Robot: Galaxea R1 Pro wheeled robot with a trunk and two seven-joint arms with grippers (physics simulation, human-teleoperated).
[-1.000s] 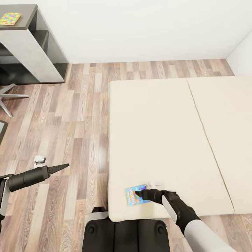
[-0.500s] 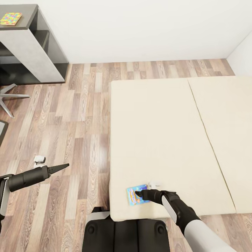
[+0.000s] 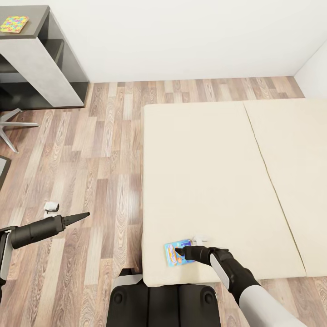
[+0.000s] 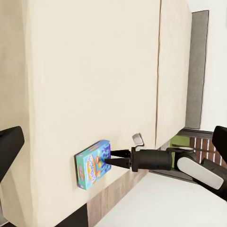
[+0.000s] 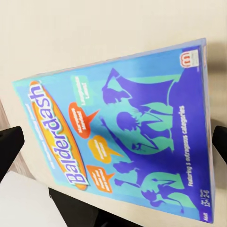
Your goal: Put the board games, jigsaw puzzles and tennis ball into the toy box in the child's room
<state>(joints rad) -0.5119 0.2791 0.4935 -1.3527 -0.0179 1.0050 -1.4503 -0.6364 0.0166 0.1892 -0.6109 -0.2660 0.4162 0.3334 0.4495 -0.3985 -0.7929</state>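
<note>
Right gripper: my right gripper [image 3: 178, 251] hangs with its fingers spread, straddling the board game [image 3: 174, 253] without gripping it.
Board game: blue Balderdash box, flat on the bed [image 3: 204, 181], at its near edge by the near left corner.
Left gripper: my left gripper [image 3: 84, 215] hovers over the wood floor [image 3: 91, 159]; spread or pinched, I cannot tell.
Far: a colourful jigsaw puzzle [image 3: 13, 23] lies on the table [image 3: 38, 27] by the wall.

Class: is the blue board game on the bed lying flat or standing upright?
Flat: the board game lies cover-up on the bed.
</note>
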